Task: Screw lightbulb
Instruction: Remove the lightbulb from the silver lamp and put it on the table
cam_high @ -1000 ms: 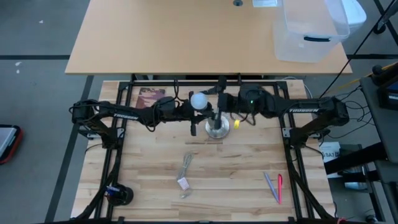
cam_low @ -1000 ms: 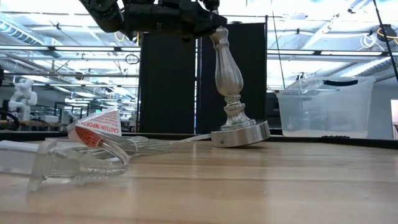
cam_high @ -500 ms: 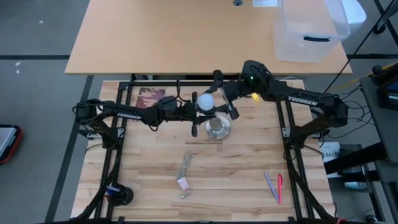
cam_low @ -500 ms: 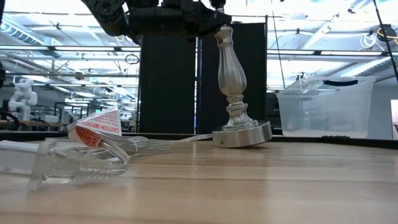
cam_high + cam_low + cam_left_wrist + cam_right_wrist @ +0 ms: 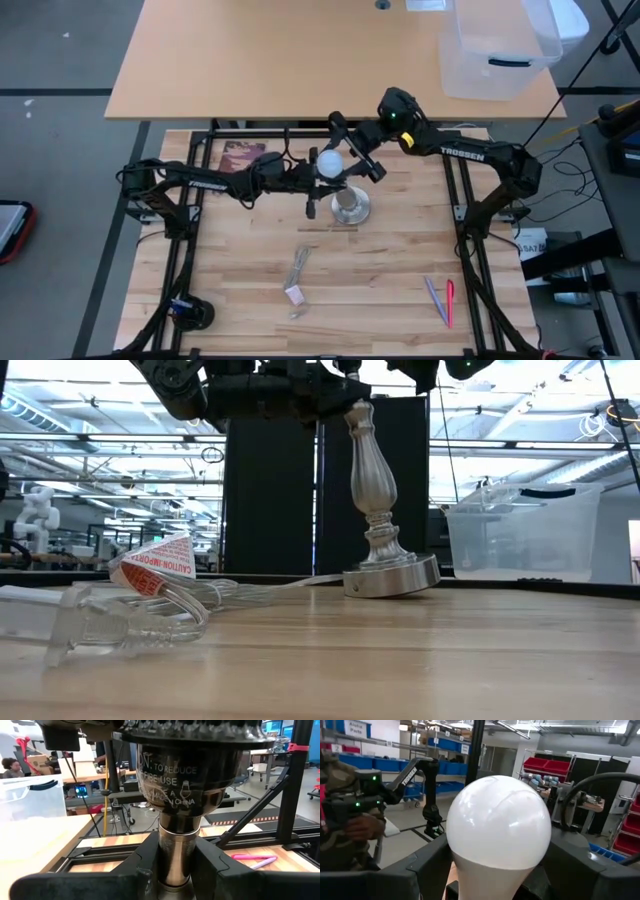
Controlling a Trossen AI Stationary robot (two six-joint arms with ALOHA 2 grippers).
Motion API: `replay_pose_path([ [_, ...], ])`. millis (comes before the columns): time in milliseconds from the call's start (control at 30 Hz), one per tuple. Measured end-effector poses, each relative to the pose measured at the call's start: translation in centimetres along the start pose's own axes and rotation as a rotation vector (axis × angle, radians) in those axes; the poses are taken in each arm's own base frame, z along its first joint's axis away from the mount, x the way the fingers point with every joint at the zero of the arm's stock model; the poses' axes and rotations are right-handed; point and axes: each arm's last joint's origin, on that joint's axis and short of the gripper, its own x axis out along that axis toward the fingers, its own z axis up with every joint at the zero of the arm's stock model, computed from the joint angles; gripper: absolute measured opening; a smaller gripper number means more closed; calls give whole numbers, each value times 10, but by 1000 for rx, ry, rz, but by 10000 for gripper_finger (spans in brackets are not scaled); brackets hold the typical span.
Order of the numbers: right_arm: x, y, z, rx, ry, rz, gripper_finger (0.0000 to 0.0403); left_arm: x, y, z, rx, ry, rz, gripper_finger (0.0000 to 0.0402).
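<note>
Bulb [image 5: 328,163] is sitting on top of the lamp [image 5: 382,510], globe up, screw base down in the socket. Long axis is running vertical, in line with the post, so the turn is about that upright axis.

Right gripper [image 5: 350,158] is straddling the globe: in its wrist view the bulb [image 5: 498,827] is sitting dead centre between the two fingers [image 5: 425,865], one on each side, with the globe nearly filling the gap. Jaws are standing wide; I can't tell if the pads are touching glass yet. My read: it's placed to close on the globe and twist.

Left gripper [image 5: 311,190] is sitting lower, reaching in from the opposite side of the lamp. Its wrist view is showing the fingers [image 5: 150,855] clamped narrow on the metal neck [image 5: 175,852] just under the socket [image 5: 187,772]. So left is holding the lamp steady and right is the arm on the bulb.

From the right gripper the bulb is straight ahead between the fingers, axis crossing the finger line at roughly a right angle. Both arms are equally close, but only right is at globe height.

Low view is showing the lamp leaning a little, base [image 5: 392,575] sitting on the table [image 5: 400,660]. Judgement: if the lean persists, threads may bind, so keep the left's hold firm while turning.

Cord and plug [image 5: 95,622] are lying well clear, nearer that camera.
</note>
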Motion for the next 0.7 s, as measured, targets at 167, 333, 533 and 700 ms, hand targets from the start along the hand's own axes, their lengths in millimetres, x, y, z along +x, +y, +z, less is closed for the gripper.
replay_pose_path([
  [167, 0, -1, 2, 43, -16, -13, 285, -1, 2, -1, -18, 2, 3, 75],
  [333, 2, -1, 4, 54, -31, -51, 300, -1, 3, -1, -27, 8, 5, 75],
  [533, 2, 1, 10, 53, -52, -62, 322, -2, 4, -2, -40, 16, 10, 75],
  [700, -2, 7, 26, 18, -82, -105, 341, -2, 6, -3, -52, 22, 18, 75],
])
